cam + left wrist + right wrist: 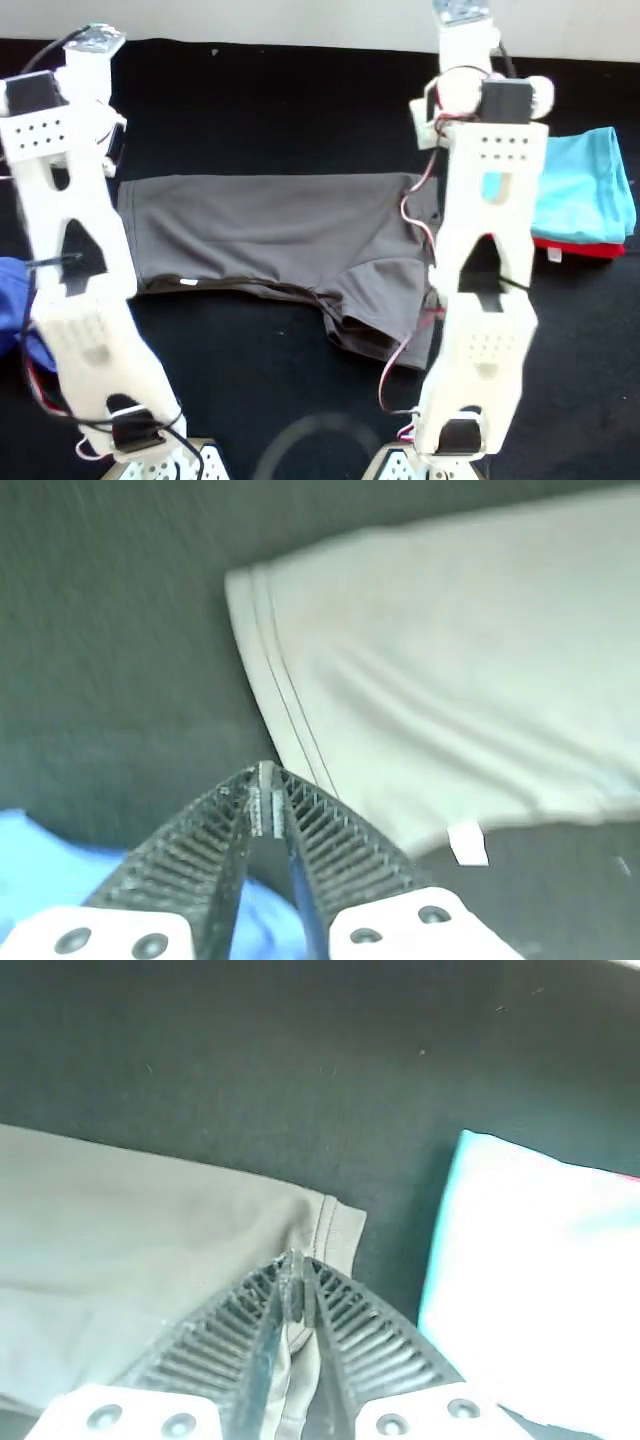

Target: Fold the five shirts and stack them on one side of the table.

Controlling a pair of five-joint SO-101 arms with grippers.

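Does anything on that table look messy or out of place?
The grey shirt lies mostly flat, but its lower corner by the right arm is bunched and rumpled. A blue shirt looks crumpled at the far left.

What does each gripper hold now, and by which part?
Cannot be told: left gripper and right gripper are shut at opposite ends of the flat grey shirt, no cloth visibly pinched.

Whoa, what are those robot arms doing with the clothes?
Two robot arms are folding shirts. A grey shirt lies partly folded on the black table. The left claw is shut beside one end, the right claw shut over the other. A folded light blue shirt sits on a red shirt at the side.
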